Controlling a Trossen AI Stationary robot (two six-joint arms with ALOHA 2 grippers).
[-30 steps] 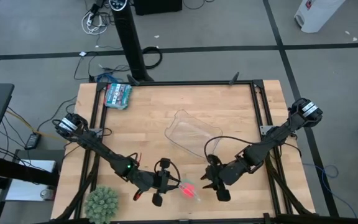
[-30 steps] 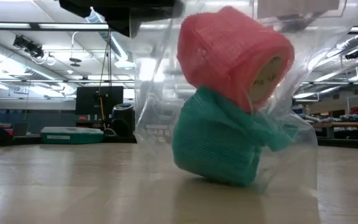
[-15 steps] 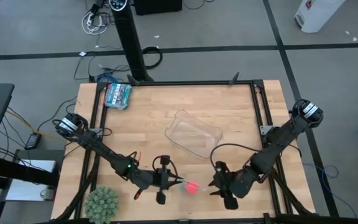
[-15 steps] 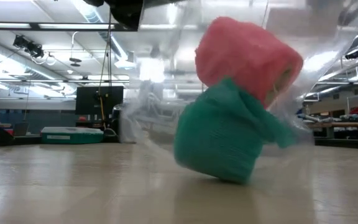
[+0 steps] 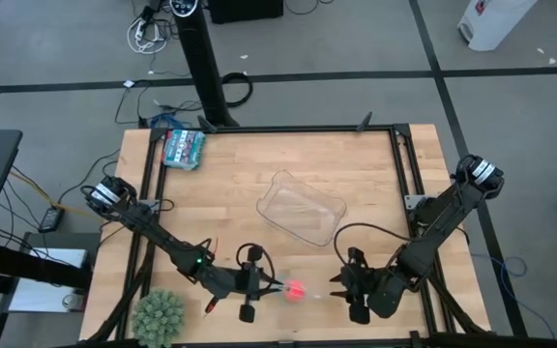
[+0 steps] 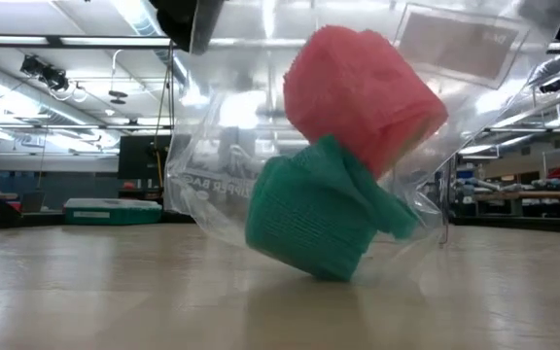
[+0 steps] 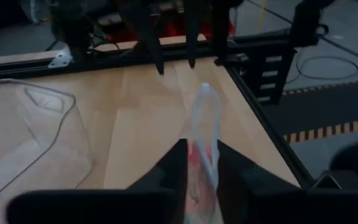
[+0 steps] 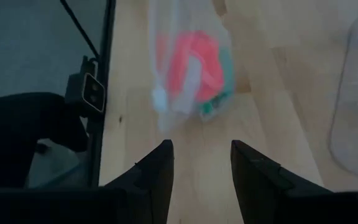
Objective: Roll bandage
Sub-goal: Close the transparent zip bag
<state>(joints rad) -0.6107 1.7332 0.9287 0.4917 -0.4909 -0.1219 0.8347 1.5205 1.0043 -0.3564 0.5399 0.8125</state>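
Note:
The bandage (image 5: pixel 296 290) is a chunky pink-red roll inside a clear plastic bag (image 6: pixel 212 165), near the table's front edge. In the low view the bandage (image 6: pixel 358 92) lies tilted on top of a teal roll (image 6: pixel 309 214), which rests on the table through the bag's bottom. My left gripper (image 5: pixel 264 286) is shut on the bag from its left side. My right gripper (image 5: pixel 340 288) stands open to the right of the bag, clear of it; in its wrist view the bag (image 8: pixel 191 68) lies beyond the parted fingers. My left gripper pinches the bag's upper part (image 7: pixel 204 134) between its two fingers, and the clear plastic stands up past the fingertips. The fingers come nearly level from the table's left. The bag hangs slack from the hold, its bottom with the two rolls on the table.
A clear plastic tray (image 5: pixel 303 208) lies on the table behind the bag. A teal box (image 5: pixel 184 147) sits at the far left corner and a green spiky ball (image 5: pixel 158 317) at the near left corner. Bare wood lies between them.
My right gripper has drawn away from the bag toward the table's right edge and turned, its fingers staying apart. My left gripper has kept its place and rolled a little. The bag has swung and settled, and the two rolls have shifted slightly with it.

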